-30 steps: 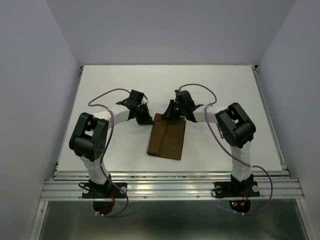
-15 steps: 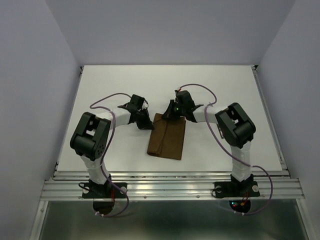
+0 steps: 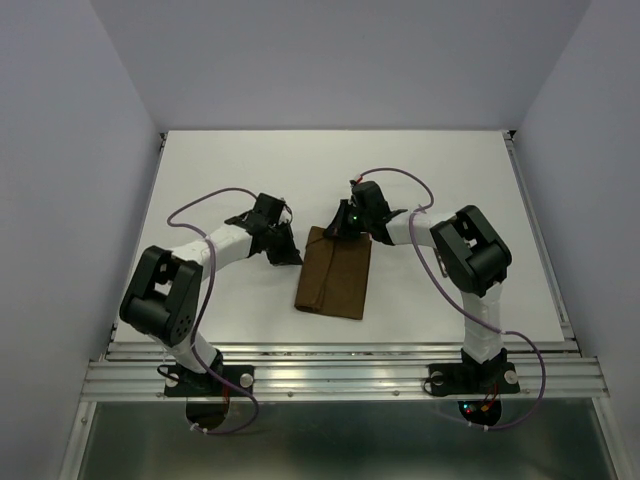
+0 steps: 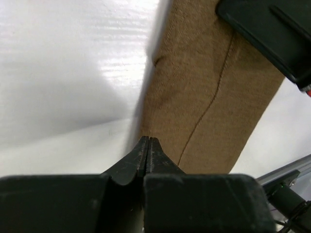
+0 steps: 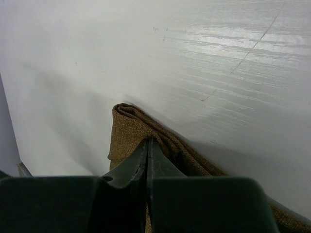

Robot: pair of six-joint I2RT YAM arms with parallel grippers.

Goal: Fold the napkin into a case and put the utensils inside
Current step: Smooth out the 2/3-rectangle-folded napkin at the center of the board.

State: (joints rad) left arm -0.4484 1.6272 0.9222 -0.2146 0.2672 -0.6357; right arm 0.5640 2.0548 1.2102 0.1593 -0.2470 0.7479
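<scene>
both arms extended inward, low over the surface (image 3: 450,170). left end effector (image 4: 147,141) closed at the case (image 4: 204,97) edge; right end effector (image 5: 148,141) closed against its corner.

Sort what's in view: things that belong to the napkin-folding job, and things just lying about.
For the job: folded brown napkin; left end effector at its left edge and right end effector at its far end.
Just there: white table beneath. Knife and fork are not in view.
</scene>
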